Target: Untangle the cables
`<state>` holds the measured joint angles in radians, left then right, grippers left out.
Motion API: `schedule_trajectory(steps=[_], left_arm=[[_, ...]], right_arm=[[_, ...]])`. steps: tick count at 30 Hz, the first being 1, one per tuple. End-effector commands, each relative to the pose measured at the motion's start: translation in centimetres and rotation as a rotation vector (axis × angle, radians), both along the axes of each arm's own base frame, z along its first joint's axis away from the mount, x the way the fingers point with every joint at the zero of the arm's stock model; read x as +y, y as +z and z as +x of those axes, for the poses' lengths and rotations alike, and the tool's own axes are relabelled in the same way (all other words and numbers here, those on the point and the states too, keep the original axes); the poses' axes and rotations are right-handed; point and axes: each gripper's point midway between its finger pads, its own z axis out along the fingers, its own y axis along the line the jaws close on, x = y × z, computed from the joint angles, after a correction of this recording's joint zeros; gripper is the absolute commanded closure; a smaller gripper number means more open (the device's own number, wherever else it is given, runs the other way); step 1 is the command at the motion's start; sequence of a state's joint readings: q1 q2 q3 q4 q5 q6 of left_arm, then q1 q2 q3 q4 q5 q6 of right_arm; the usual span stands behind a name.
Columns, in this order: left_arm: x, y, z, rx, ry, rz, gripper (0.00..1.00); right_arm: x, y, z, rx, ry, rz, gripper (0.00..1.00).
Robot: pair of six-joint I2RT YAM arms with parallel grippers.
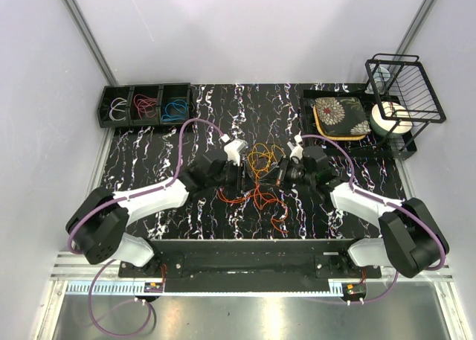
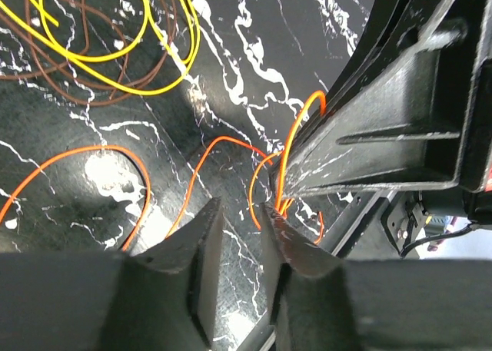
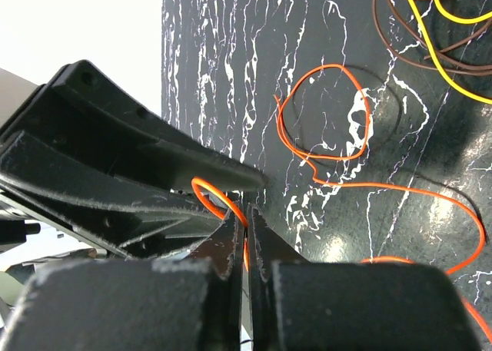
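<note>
The left fingers [image 2: 204, 243] stand slightly apart over the marbled bench [image 2: 254, 74], an orange cable [image 2: 286, 147] curving just beside them.

The cables [image 1: 260, 178] lie at the middle of the table [image 1: 149, 169], between the left gripper [image 1: 242, 179] on their left and the right gripper [image 1: 277, 175] on their right, with a bin [image 1: 145, 106] at the far left corner and a rack [image 1: 405, 87] at the far right.

Black marbled table [image 1: 245, 109], three-compartment bin [image 1: 146, 124] back left, floral pad [image 1: 341, 117], wire rack [image 1: 393, 56]
</note>
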<state>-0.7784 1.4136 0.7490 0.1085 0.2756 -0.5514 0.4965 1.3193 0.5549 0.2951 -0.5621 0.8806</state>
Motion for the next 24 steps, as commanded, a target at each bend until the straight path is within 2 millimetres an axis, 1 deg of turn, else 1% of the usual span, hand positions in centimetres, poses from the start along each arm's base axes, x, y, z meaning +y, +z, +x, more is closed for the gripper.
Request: schedule_trajectory(steps=[1,2,3,5,6,8,9,10,11,12,13,14,15,16,17,18,19,20,22,23,24], left_arm=[[-0.6,1.7,0.0,-0.047,-0.017,-0.058,0.59],[-0.5,1.8,0.1,-0.052,-0.012,-0.054,0.55],[-0.2,1.8,0.1,-0.056,-0.004,-0.045,0.47],[0.7,2.1,0.6,-0.075,0.044,-0.007,0.43],[1.2,2.1,0.8,-0.078,0.066,0.012,0.42],[2.8,2.1,1.6,-0.082,0.151,0.076,0.42],[3.9,1.9,2.4,-0.091,0.227,0.115,0.41],[5.4,1.5,2.5,-0.065,0.297,0.162,0.4],[6.2,1.3,2.7,-0.062,0.339,0.186,0.39],[7.0,1.1,2.7,-0.059,0.377,0.208,0.39],[8.1,0.8,2.7,-0.057,0.425,0.226,0.38],[8.5,1.0,2.6,-0.06,0.439,0.223,0.38],[8.7,1.0,2.4,-0.061,0.445,0.22,0.37],[9.0,1.2,2.2,-0.066,0.451,0.201,0.36],[9.0,1.2,2.1,-0.068,0.447,0.195,0.34],[9.0,1.2,1.9,-0.067,0.441,0.193,0.33],[9.0,1.2,1.9,-0.07,0.435,0.198,0.33],[8.9,1.0,1.8,-0.069,0.424,0.205,0.32],[8.4,0.7,1.7,-0.064,0.389,0.217,0.32],[8.3,0.6,1.7,-0.061,0.381,0.22,0.31],[7.9,0.0,1.5,-0.047,0.358,0.228,0.3]], right_arm=[[0.5,1.0,0.6,-0.061,0.015,0.017,1.0],[0.5,0.9,0.5,-0.057,0.015,0.014,1.0],[0.5,0.8,0.6,-0.056,0.012,0.011,1.0],[0.5,0.7,0.5,-0.053,0.013,0.012,1.0],[0.6,0.9,0.6,-0.058,0.016,0.019,1.0],[0.8,0.8,0.8,-0.054,0.02,0.028,1.0],[1.0,1.1,1.0,-0.057,0.021,0.04,1.0],[1.3,0.9,1.3,-0.048,0.027,0.044,1.0],[1.6,0.8,1.4,-0.044,0.034,0.046,1.0],[1.8,0.3,1.6,-0.026,0.036,0.043,1.0],[2.2,0.3,1.9,-0.025,0.041,0.045,1.0],[2.5,0.1,1.8,-0.019,0.053,0.041,0.99],[2.7,-0.9,1.8,0.007,0.059,0.026,0.97],[3.2,-0.8,2.0,0.008,0.066,0.023,0.9],[3.6,-1.2,1.8,0.019,0.08,0.013,0.87],[3.8,-2.2,1.5,0.044,0.092,-0.008,0.85],[4.1,-2.1,1.6,0.041,0.103,-0.008,0.82],[4.3,-2.4,1.4,0.049,0.111,-0.014,0.74],[4.3,-2.6,1.3,0.053,0.11,-0.023,0.64],[4.2,-2.5,1.3,0.05,0.106,-0.03,0.55],[3.8,-2.3,1.1,0.044,0.106,-0.053,0.51]])
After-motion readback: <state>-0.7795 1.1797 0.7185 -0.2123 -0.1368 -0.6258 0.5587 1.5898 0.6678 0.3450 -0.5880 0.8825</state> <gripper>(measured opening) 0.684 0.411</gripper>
